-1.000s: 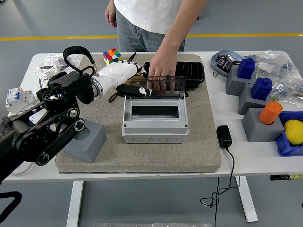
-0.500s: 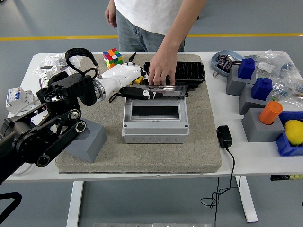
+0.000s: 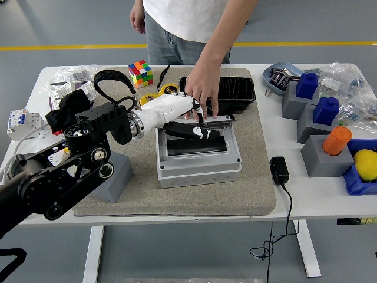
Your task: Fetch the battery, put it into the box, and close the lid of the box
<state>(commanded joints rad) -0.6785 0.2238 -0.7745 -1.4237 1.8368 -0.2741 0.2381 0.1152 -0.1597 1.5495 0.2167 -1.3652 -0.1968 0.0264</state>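
Observation:
A grey box (image 3: 199,168) with a clear lid (image 3: 195,144) sits on the grey mat (image 3: 177,194) in the middle of the table. The lid now lies nearly flat over the box. My left hand (image 3: 197,127), white with black fingers, reaches in from the left and rests flat on the lid's far part, fingers extended and holding nothing. A person's hand (image 3: 199,88) at the far side touches the lid's back edge. I cannot make out a battery inside the box. A blue dish (image 3: 275,76) at the back right holds several small dark batteries. My right arm is out of view.
A black tray (image 3: 232,91) lies behind the box. A Rubik's cube (image 3: 140,73) and yellow tape are at the back left. A grey block (image 3: 115,174) stands left of the box. A black adapter (image 3: 278,170) with cable lies right. Grey and blue blocks, an orange cylinder (image 3: 336,140) fill the right.
The lid has swung from upright down onto the box. My left hand moved right and forward, pressing over it. The box shifted slightly right. The person's hand stayed at the lid's back edge.

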